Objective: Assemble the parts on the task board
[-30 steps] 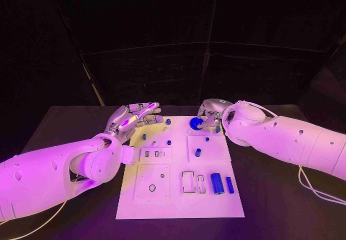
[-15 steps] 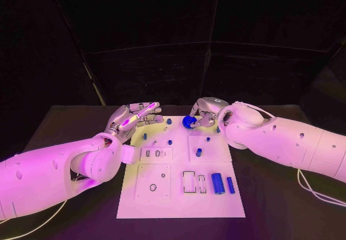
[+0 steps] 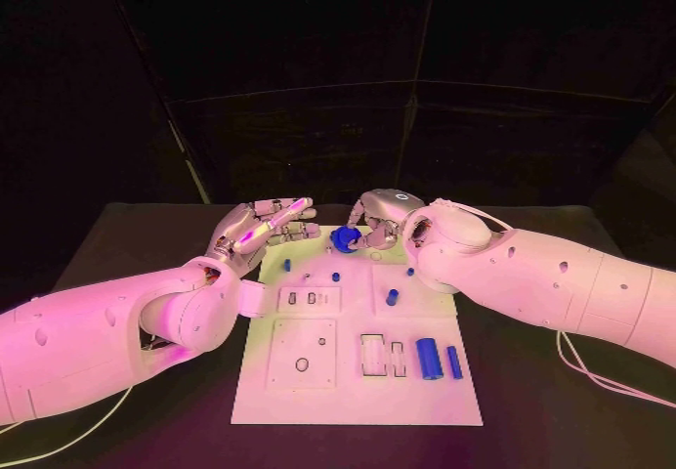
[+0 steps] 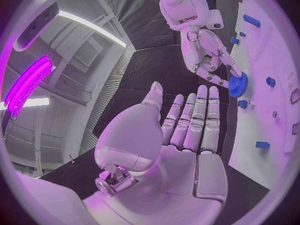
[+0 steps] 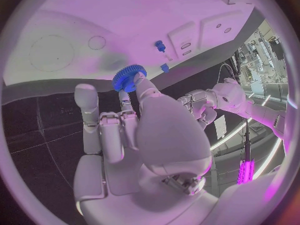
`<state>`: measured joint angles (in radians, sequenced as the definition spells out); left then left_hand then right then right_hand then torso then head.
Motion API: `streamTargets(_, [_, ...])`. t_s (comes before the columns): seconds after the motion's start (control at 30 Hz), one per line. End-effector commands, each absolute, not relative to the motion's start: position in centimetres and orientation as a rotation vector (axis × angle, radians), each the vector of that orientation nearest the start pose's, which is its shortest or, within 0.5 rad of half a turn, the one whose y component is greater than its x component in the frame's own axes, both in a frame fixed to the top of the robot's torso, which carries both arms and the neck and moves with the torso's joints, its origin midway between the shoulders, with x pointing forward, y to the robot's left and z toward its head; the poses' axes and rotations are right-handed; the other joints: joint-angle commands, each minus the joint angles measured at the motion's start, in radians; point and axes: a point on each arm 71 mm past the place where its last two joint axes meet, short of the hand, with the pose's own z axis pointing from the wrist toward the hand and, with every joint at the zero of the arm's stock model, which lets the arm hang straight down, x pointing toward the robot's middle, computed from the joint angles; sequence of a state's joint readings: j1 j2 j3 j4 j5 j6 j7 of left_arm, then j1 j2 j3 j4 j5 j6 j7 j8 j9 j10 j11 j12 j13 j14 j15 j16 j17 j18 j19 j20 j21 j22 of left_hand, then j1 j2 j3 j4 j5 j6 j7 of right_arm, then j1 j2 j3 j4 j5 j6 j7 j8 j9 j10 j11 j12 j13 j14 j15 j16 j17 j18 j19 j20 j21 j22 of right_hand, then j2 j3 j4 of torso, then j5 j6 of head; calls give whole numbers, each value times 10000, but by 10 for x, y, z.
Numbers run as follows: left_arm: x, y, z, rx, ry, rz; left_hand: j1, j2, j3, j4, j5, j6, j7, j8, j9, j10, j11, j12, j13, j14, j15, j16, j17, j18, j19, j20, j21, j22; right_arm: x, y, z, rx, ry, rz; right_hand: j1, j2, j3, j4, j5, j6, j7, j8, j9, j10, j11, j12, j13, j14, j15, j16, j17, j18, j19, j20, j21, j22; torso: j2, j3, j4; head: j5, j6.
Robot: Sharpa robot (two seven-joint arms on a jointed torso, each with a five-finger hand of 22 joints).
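Your right robot hand pinching blue gear above board's far end; left robot hand flat, fingers apart, holding nothing.

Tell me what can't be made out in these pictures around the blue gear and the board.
- Blue gear, head view: the right hand covers part of it, so the grip is unclear.
- Task board far edge, head view: partly hidden behind both hands.
- Small blue pegs, head view: too small to tell shape.
- Left hand, left wrist view: its back side faces away.

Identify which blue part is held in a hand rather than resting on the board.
The toothed blue gear, pinched by the right hand over the task board's far end; the other blue pieces sit untouched.
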<state>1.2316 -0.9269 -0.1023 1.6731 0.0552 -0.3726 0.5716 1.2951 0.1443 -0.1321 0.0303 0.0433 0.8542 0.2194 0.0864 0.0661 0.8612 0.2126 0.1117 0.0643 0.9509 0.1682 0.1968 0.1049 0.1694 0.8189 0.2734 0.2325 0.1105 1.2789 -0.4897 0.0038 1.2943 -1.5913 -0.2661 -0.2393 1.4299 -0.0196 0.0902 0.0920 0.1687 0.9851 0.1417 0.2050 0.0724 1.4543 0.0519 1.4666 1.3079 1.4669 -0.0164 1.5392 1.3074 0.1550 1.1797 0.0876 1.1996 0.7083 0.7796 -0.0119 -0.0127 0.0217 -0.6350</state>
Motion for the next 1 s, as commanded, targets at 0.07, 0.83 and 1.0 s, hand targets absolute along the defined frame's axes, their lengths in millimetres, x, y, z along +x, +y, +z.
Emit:
streamTargets(0.07, [459, 212, -162, -10555, 12777, -16443, 18, 104, 43, -40, 42, 80, 383, -25, 7, 93, 0, 52, -3, 72, -1, -1, -15, 113, 72, 23, -69, -14, 533, -74, -138, -2993, 15481, 5911, -100, 18, 80, 18, -55, 129, -56, -66, 9, 42, -3, 20, 827, 845, -49, 43, 1644, -58, 31, -24, 61, 7, 7, 1, 4, 29, -16])
streamTargets(0.83, [461, 211, -160, -10514, 12772, -16444, 36, 88, 48, -65, 42, 67, 382, -38, 3, 86, 0, 44, -6, 65, 2, -14, -23, 111, 75, 23, -86, -25, 535, -45, -146, -3415, 15964, 5909, -212, -2, 134, 31, -164, 121, -35, -183, -5, 11, 18, -13, 794, 844, -30, 43, 1643, -59, 24, -10, 57, -2, 0, 24, -24, 130, -133])
streamTargets(1.0, [462, 211, -160, -10503, 12771, -16465, 41, 77, 48, -77, 43, 54, 384, -47, 1, 79, 3, 38, -8, 54, 5, -24, -29, 110, 75, 24, -96, -32, 536, -44, -148, -3450, 16075, 5826, -228, -5, 145, 30, -187, 115, -29, -206, -8, 6, 21, -19, 789, 842, -27, 40, 1636, -59, 23, -7, 56, -4, 0, 21, -17, 134, -141])
